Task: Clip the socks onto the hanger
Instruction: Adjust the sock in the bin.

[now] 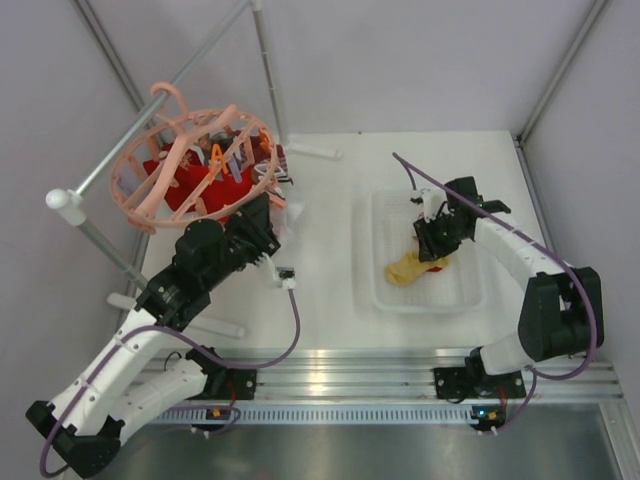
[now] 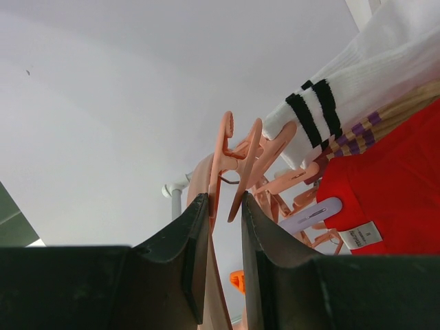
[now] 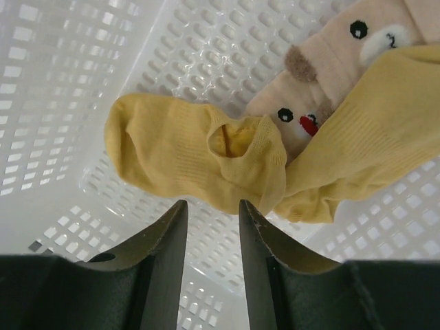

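Already several socks hang from the round peach-pink hanger (image 1: 170,165), which hooks over the grey metal rail (image 1: 200,60) so that its clips dangle free. In the left wrist view a white sock with black stripes (image 2: 344,82) and a red sock (image 2: 392,179) are on the hanger, just to the right of the left gripper (image 2: 225,199). This gripper sits at the hanger's near rim and is almost closed. Only a thin gap shows between its fingers, and peach plastic fills that gap. I judge that it pinches the tail of a free peach clip (image 2: 237,155), probably so the clip's mouth opens to receive a sock. I cannot tell whether the mouth is really open.

Well apart from the hanger, on its right side, stands the white perforated basket (image 3: 62,82) that keeps the waiting socks. The right gripper (image 3: 213,210) hovers low over it, its fingers a little apart and holding nothing. Directly ahead of the fingertips lies a mustard-yellow sock (image 3: 185,148) with its cuff turned up, a good edge to grasp. Beside it are a second yellow sock (image 3: 371,137) and a beige sock with a bear face (image 3: 337,69), the two partly overlapping.

The next move probably needs care, so that the fingers take only one sock and not its neighbour too.
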Tool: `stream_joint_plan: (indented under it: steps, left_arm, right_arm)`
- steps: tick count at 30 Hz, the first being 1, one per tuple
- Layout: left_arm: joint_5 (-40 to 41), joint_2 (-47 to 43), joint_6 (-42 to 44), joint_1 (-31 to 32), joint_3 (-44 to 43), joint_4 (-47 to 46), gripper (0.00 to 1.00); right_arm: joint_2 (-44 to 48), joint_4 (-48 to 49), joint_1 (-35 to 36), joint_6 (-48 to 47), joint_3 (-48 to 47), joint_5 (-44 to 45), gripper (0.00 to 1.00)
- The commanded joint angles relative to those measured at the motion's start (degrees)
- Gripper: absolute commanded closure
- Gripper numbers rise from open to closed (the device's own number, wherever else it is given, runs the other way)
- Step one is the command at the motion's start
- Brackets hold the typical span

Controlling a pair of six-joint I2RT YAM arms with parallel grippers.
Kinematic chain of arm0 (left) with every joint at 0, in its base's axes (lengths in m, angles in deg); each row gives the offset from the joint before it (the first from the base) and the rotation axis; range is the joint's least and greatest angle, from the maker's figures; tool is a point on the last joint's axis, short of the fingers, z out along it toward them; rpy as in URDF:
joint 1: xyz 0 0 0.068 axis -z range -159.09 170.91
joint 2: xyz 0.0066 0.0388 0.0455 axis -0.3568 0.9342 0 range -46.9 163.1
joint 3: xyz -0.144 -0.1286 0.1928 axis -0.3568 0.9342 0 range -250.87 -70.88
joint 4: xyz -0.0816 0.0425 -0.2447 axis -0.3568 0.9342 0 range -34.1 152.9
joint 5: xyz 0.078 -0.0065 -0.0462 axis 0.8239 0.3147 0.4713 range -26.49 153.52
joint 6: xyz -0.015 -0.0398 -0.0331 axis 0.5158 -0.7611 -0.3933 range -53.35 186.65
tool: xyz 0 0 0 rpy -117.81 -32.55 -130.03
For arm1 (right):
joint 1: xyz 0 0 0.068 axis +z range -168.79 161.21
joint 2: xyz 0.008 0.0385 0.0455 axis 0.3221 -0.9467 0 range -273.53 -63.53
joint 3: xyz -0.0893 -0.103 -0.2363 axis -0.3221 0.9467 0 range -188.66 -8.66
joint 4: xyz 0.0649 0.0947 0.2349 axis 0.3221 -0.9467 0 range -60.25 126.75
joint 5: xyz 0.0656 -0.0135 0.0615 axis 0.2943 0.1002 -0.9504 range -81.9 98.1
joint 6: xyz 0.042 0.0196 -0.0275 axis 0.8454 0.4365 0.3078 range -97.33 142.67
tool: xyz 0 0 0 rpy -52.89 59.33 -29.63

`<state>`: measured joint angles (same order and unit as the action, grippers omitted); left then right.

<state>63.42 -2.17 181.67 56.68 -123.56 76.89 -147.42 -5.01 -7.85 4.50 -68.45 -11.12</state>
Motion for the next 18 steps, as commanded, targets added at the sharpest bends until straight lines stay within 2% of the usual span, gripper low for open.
stream_joint_plan:
  steps: [1,7,15,16,18]
  left_arm:
    - [-0.78,-0.78,6.09,0.00,0.92,-2.54,1.00]
    - [-0.78,-0.79,5.65,0.00,1.09,-2.71,1.00]
    - [-0.43,-1.22,5.13,0.00,1.18,-2.45,1.00]
    - [-0.43,-1.22,5.12,0.00,1.18,-2.45,1.00]
    - [-0.43,-1.22,4.95,0.00,1.18,-2.36,1.00]
  right_arm:
    - [-0.65,4.40,1.19,9.03,0.90,3.75,0.64]
    - [-5.56,8.79,5.49,9.21,1.35,3.58,0.66]
    - [-16.81,9.33,7.25,7.19,-8.49,4.01,0.67]
    - [-17.52,9.24,7.34,7.01,-9.37,3.93,0.68]
    - [-19.36,9.06,8.04,5.79,-11.40,3.75,0.78]
